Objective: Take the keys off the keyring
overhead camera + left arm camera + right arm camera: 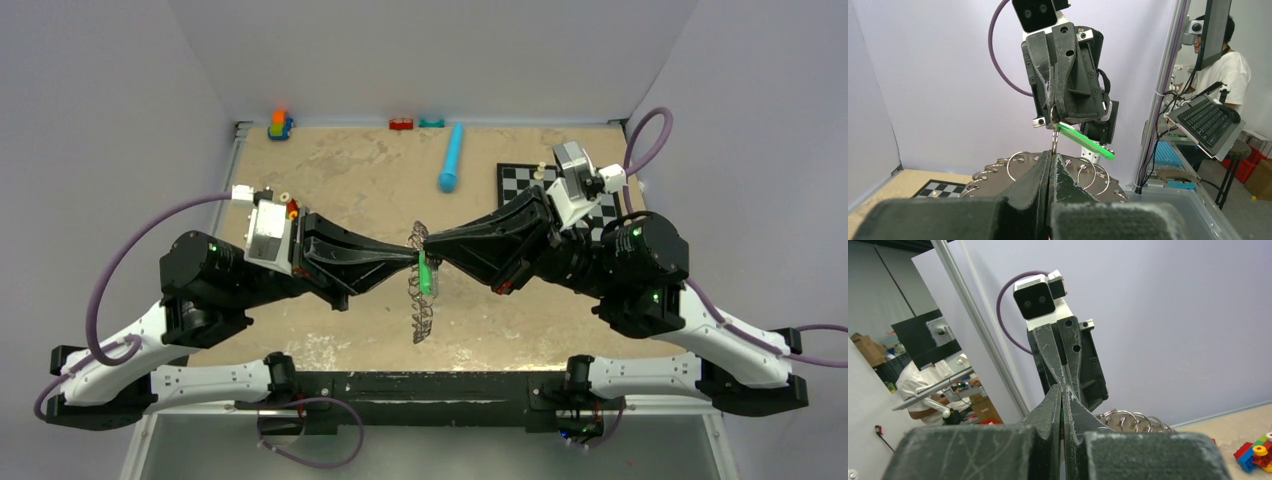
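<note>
Centre frame: clamping keyring shut in left gripper, pinching green key in right gripper; next, likely threading key off.

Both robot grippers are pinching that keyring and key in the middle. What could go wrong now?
1. The left gripper and right gripper meet tip to tip; an uneven pull might bend the thin keyring.
2. The green key sticks out sideways from the right gripper and could twist loose.
3. If a pinch slips, the keyring may tumble onto the table.
</note>
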Available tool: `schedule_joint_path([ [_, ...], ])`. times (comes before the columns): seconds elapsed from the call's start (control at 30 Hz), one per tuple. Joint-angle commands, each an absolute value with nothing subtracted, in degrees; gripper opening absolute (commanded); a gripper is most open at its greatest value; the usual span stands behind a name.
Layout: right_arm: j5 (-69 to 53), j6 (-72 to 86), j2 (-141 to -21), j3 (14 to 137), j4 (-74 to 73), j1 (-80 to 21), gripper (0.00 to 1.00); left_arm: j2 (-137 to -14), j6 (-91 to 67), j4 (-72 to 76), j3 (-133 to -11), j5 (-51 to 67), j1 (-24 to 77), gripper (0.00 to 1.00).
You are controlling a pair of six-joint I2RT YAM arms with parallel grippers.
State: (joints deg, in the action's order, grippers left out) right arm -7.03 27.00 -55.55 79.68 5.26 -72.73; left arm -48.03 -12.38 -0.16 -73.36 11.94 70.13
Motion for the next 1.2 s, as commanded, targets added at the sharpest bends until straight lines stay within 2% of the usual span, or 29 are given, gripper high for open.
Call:
schedule_joint_path([
  [0.0,-8.63,27.06,-56.19,80.68,7.47,-72.95,0.0,-48.18,-11.94,0.26,-74.64,9.57,70.05,0.0],
  [0.57,-12.63,25.29,-59.1,83.69,0.43,-72.92,0.0,-51.3,-14.74,-15.57,-84.22,1.41,70.05,0.0],
  [0.9,-11.73,23.19,-59.77,85.35,-4.38,-72.89,0.0,-55.49,-14.96,-26.77,-92.43,1.44,70.05,0.0],
  [1.17,-10.19,22.59,-58.51,85.08,-4.78,-72.94,0.0,-54.94,-15.23,-27.74,-92.25,1.71,70.05,0.0],
])
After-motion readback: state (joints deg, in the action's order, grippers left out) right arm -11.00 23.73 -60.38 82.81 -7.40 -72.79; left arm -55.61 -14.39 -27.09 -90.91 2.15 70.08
